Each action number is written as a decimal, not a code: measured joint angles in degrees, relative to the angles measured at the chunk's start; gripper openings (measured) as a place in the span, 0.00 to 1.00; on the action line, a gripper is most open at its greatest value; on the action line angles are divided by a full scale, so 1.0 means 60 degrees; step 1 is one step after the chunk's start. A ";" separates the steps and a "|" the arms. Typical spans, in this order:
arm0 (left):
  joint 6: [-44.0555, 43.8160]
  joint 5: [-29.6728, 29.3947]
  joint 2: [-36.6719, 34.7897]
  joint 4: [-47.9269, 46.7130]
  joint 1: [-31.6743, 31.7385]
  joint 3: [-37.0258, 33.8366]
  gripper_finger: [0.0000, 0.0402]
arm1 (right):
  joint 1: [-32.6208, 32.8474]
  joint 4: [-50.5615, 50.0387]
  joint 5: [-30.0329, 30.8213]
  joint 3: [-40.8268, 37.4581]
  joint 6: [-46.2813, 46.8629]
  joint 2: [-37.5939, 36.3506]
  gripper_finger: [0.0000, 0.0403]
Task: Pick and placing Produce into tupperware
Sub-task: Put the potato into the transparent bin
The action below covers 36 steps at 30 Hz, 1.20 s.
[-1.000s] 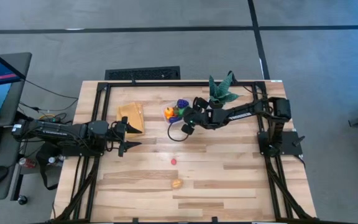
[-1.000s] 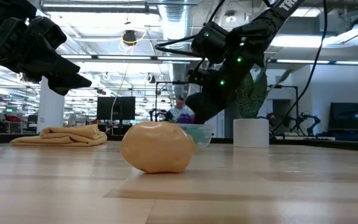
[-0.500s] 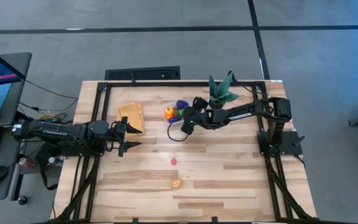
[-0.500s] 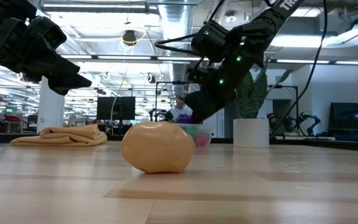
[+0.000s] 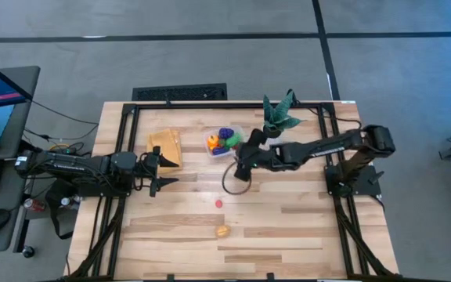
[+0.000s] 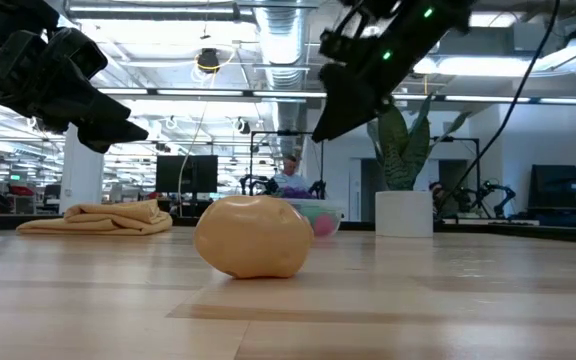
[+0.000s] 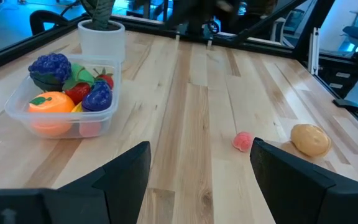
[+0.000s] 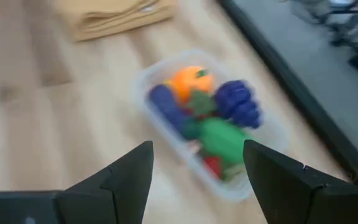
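Your right gripper [image 5: 239, 174] hangs in the air over the middle of the table, just in front of the tub and near the plant. Its two dark fingers [image 8: 129, 177] are spread wide apart, and nothing sits between them. In the level view across the table it shows high above the tabletop, well clear of everything below.

Past those fingers, in the right wrist view, you look down on the clear plastic tub [image 8: 253, 155]. It stands on the wood toward the far edge of the table, between the folded tan cloth [image 5: 164, 146] and the spiky green plant [image 5: 279, 115] in its white pot. The tub holds an orange [image 7: 50, 103], purple grapes [image 7: 50, 65], a dark eggplant [image 8: 166, 102], a strawberry [image 7: 78, 92] and green pieces [image 8: 219, 134], packed close together.

Two pieces of produce lie outside the tub on bare wood, nearer the front of the table. A small pink bit [image 5: 218, 203] rests in front of your right gripper, well below it. A tan, rounded piece [image 5: 222, 231] lies a little farther forward, just beside the pink one but not touching it.

Your left gripper [image 5: 161, 172] waits at the left side of the table, just in front of the cloth, raised off the surface. Its fingers are also spread and hold nothing.
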 joint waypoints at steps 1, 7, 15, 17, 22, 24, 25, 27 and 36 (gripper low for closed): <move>-0.0004 0.0000 0.0003 0.0000 0.0003 0.0000 0.66 | 0.0168 -0.0101 -0.0113 0.0000 0.0118 -0.0053 0.61; -0.0007 0.0000 0.0000 -0.0002 0.0000 0.0000 0.66 | 0.1331 -0.0524 -0.0853 0.0000 0.0751 -0.0115 0.61; -0.0014 0.0145 0.0003 -0.0001 0.0002 0.0000 0.66 | 0.2904 -0.0378 -0.1122 0.0021 0.1808 0.0192 0.61; -0.0118 0.0252 -0.0001 0.0000 0.0001 0.0000 0.66 | 0.3278 -0.0447 -0.1124 -0.0026 0.2202 0.0217 0.61; -0.0492 0.0224 0.0003 -0.0004 -0.0001 0.0000 0.66 | 0.4199 0.0868 -0.1080 -0.0044 0.2339 0.0649 0.61; -0.0529 0.0200 0.0024 -0.0004 0.0000 0.0000 0.66 | 0.4465 0.1802 -0.1081 0.0006 0.2182 0.0999 0.61; -0.0597 0.0200 0.0032 0.0011 0.0000 0.0000 0.66 | 0.4581 0.1950 -0.1072 0.0009 0.2154 0.1113 0.61; -0.0709 0.0197 0.0134 0.0091 -0.0001 0.0000 0.66 | 0.4759 0.2353 -0.1055 -0.0015 0.2155 0.1430 0.61; -0.0882 0.0204 0.0744 0.0584 0.0001 0.0000 0.66 | 0.5005 0.4172 -0.0986 -0.0022 0.2148 0.2776 0.61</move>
